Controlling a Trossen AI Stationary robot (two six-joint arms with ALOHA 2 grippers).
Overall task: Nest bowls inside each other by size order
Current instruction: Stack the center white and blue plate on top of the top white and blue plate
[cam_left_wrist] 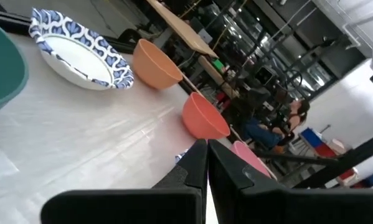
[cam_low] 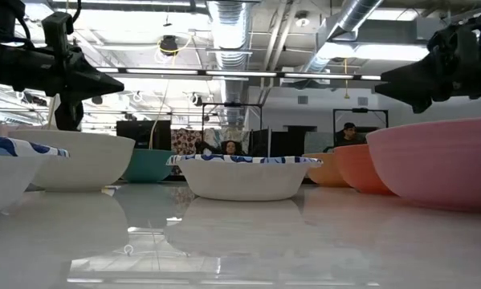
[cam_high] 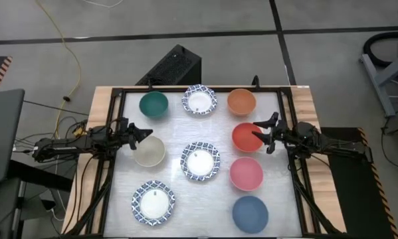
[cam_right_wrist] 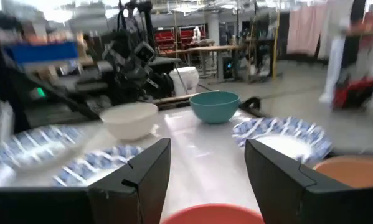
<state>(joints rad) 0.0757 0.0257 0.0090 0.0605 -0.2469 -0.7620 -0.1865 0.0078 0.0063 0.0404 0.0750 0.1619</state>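
Observation:
Nine bowls stand upright on their bases on the white table, in three rows. The far row is teal (cam_high: 153,104), blue-patterned white (cam_high: 200,100) and orange (cam_high: 241,101). In the middle are cream (cam_high: 149,151), patterned white (cam_high: 200,160) and red (cam_high: 245,137). Along the near side are patterned white (cam_high: 153,202), pink (cam_high: 246,173) and blue (cam_high: 250,214). My left gripper (cam_high: 147,133) is shut and level above the cream bowl's far rim (cam_low: 79,136). My right gripper (cam_high: 262,135) is open and level above the red bowl's right rim. Both are well above the bowls (cam_low: 116,83) (cam_low: 381,80).
A black frame (cam_high: 112,93) runs along the table's sides, with wooden edges (cam_high: 311,106) outside it. A black box (cam_high: 175,66) sits beyond the far edge. People (cam_low: 348,132) sit in the room behind. Bare table lies between the bowl columns.

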